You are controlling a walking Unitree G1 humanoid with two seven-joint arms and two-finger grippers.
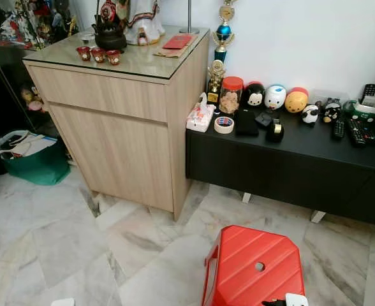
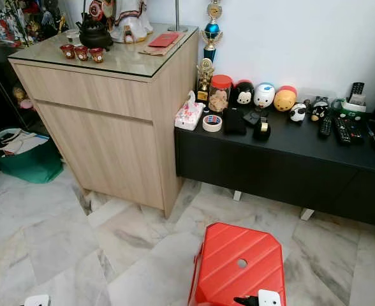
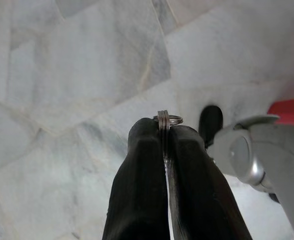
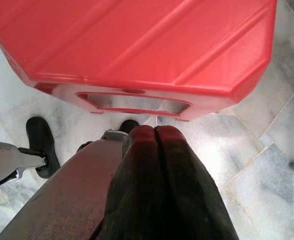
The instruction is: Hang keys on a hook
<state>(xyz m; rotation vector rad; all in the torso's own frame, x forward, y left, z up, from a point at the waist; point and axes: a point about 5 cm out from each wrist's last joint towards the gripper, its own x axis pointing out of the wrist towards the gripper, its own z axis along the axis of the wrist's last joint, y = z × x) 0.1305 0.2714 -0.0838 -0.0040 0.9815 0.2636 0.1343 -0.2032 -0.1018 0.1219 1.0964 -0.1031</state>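
While the robot looks down at the room, its left end effector [image 3: 165, 145] is squeezed tight on a key ring [image 3: 168, 120]. The silver ring sticks out at the tips of the two black fingers [image 3: 139, 190], above the marble floor [image 3: 77, 75]. Keys on the ring can be seen edge-on between the fingers.

The right end effector [image 4: 156, 132] is closed with nothing in it. Its two fingers press together, and it hangs just beside a red stool [image 4: 137, 45], above the floor.

In the eye views, the stool [image 1: 254, 264] stands at 6 o'clock, close to the robot. A wood cabinet [image 1: 117, 121] stands at 11 o'clock. On its glass top are a black teapot [image 1: 110, 35], three small red cups [image 1: 98, 55] and a red envelope [image 1: 176, 42].

A low black bench [image 1: 289, 159] runs from the cabinet toward 2 o'clock, along the white wall. On it, near the cabinet, are a tissue pack [image 1: 200, 117], a roll of tape [image 1: 224, 125] and a jar with a red lid [image 1: 230, 94]. A gold trophy [image 1: 215, 76] stands behind them. Round toy heads [image 1: 275, 97] sit in a row by the wall. Remotes [image 1: 356, 131] lie at the far end.

A green bag [image 1: 31, 159] sits on the floor at 9 o'clock, beside the cabinet.

I cannot see a hook.
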